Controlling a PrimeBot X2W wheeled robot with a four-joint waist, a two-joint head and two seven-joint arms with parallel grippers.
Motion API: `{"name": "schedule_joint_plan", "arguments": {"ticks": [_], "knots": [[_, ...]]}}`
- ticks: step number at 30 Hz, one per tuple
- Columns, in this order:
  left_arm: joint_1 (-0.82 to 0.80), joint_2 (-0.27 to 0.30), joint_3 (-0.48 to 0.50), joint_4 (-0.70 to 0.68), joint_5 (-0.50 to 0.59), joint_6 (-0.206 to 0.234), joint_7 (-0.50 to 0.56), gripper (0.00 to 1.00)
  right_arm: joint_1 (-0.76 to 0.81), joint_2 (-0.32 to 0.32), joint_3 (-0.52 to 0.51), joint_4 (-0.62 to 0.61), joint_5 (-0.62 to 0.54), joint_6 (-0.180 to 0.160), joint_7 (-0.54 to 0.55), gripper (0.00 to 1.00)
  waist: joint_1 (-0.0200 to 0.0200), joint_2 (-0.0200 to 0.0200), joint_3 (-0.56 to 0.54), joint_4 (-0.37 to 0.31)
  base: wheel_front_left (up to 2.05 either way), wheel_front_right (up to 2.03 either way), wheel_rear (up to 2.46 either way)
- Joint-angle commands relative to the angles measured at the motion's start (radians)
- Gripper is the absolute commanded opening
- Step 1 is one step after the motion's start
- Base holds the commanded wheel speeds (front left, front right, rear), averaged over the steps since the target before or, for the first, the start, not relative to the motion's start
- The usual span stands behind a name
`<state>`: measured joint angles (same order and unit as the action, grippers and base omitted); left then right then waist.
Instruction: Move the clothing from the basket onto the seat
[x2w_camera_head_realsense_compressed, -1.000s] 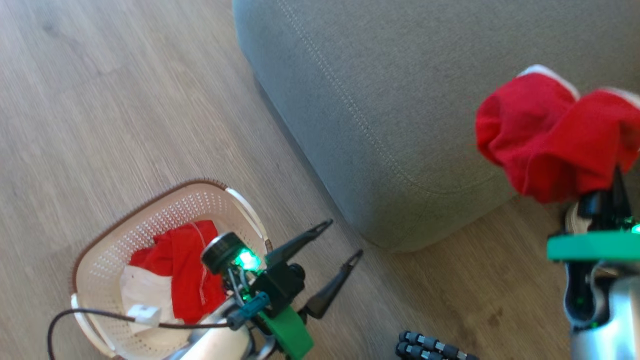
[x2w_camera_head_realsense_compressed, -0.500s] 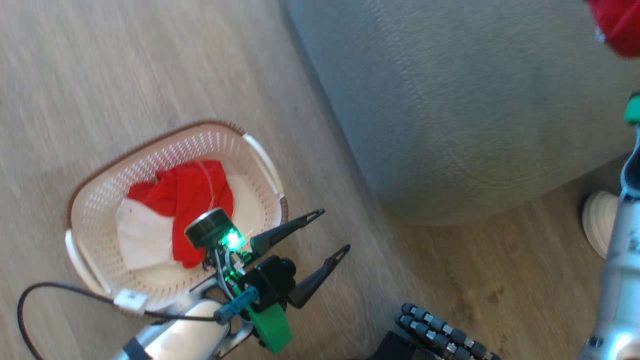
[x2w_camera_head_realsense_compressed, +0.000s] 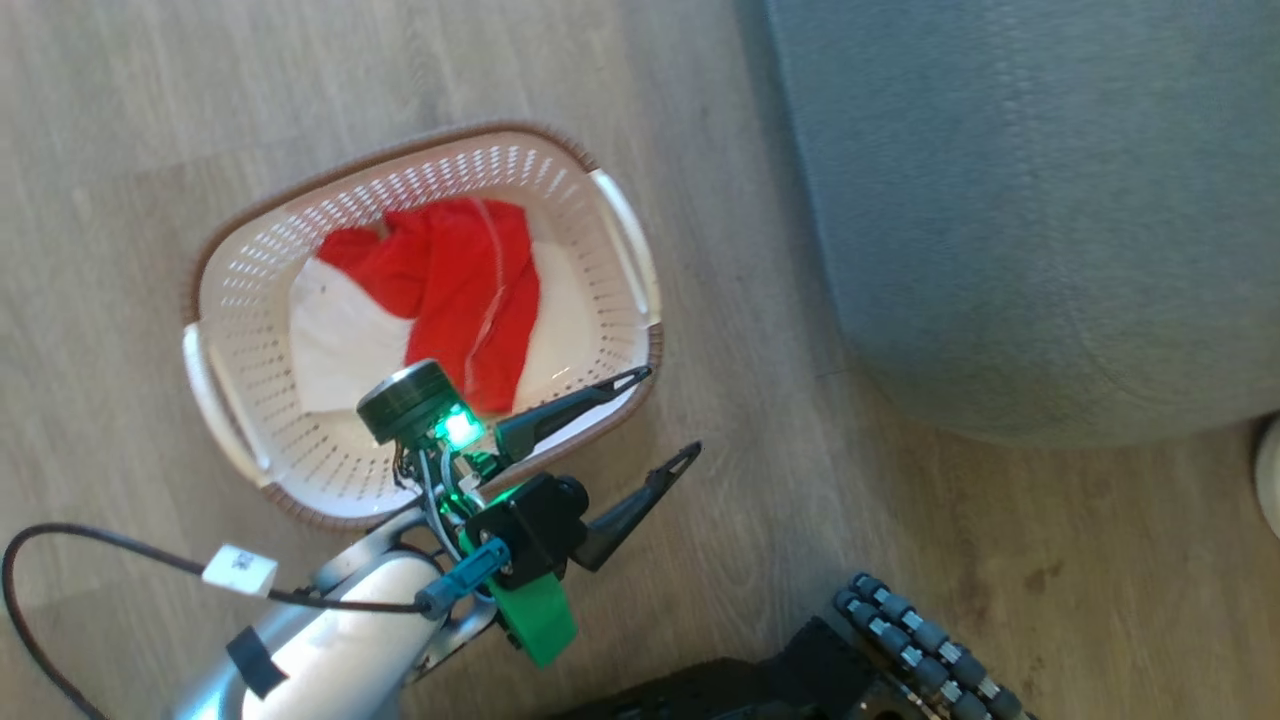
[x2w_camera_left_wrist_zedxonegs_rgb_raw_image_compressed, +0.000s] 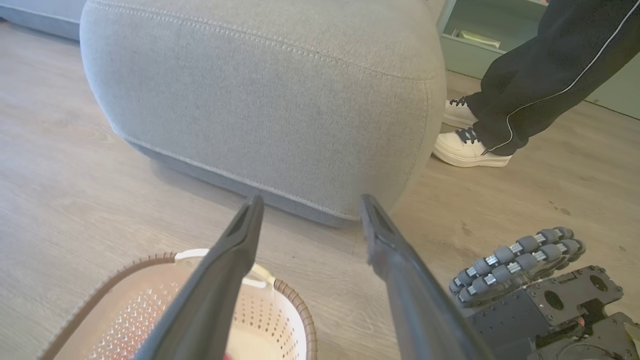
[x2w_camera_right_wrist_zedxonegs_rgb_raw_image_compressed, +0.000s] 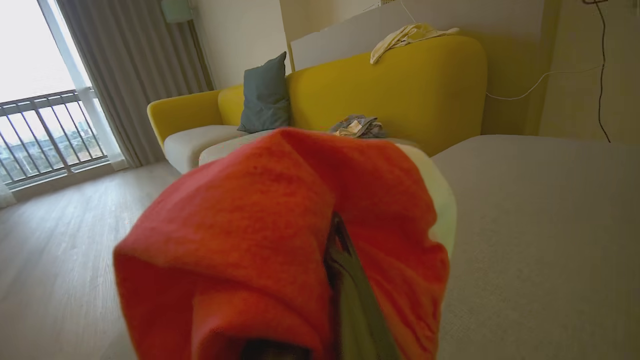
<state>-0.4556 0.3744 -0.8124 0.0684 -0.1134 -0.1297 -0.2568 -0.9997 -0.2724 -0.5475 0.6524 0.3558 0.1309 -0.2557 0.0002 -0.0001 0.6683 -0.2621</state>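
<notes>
Left gripper (x2w_camera_head_realsense_compressed: 670, 411): we see its fingers spread wide and empty, by the basket (x2w_camera_head_realsense_compressed: 240, 330) rim.
Right gripper (x2w_camera_right_wrist_zedxonegs_rgb_raw_image_compressed: 336, 225): we see it pinching one red garment (x2w_camera_right_wrist_zedxonegs_rgb_raw_image_compressed: 240, 235) near the seat (x2w_camera_right_wrist_zedxonegs_rgb_raw_image_compressed: 540, 225).
Basket: the other garment (x2w_camera_head_realsense_compressed: 460, 270) lies inside.

Red garment (x2w_camera_right_wrist_zedxonegs_rgb_raw_image_compressed: 240, 240) hides most of the right pincer (x2w_camera_right_wrist_zedxonegs_rgb_raw_image_compressed: 338, 235) (one finger edge shows); the seat (x2w_camera_head_realsense_compressed: 1050, 200) runs off-frame.

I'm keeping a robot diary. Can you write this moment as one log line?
left gripper: open, empty, by basket | right gripper: shut on held garment, seat ahead | basket: other garment inside
</notes>
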Motion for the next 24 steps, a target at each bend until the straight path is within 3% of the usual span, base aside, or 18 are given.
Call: {"name": "schedule_joint_plan", "arguments": {"ticks": [1,8,22,23,24], "knots": [[-0.015,0.012,0.02,-0.037,-0.004,-0.001,-0.005,1.0,-0.007,-0.03,-0.007,-0.013,-0.016,0.0,-0.006,0.0,-0.0002,0.0001,0.02,0.026,0.0,0.0,0.0],[-0.024,-0.005,0.029,-0.039,-0.007,-0.001,-0.005,1.0,-0.122,-0.08,-0.105,0.224,-0.125,0.0,-0.005,0.0,-0.0002,0.0001,0.036,0.064,0.0,0.0,0.0],[-0.023,-0.038,0.073,-0.04,0.002,-0.001,-0.005,1.0,-0.183,-0.086,-0.219,0.421,-0.27,0.0,-0.006,0.0,-0.0002,0.0001,0.043,0.096,0.0,0.0,0.0],[-0.023,-0.041,0.076,-0.039,0.002,-0.001,-0.005,1.0,-0.184,-0.087,-0.225,0.425,-0.281,0.0,-0.006,0.1,-0.0002,0.0001,0.041,0.096,0.0,0.0,0.0],[-0.022,-0.043,0.078,-0.039,0.002,-0.001,-0.005,1.0,-0.182,-0.09,-0.234,0.42,-0.297,0.0,-0.006,0.47,-0.0002,0.0001,0.039,0.096,0.0,0.0,0.0]]}}
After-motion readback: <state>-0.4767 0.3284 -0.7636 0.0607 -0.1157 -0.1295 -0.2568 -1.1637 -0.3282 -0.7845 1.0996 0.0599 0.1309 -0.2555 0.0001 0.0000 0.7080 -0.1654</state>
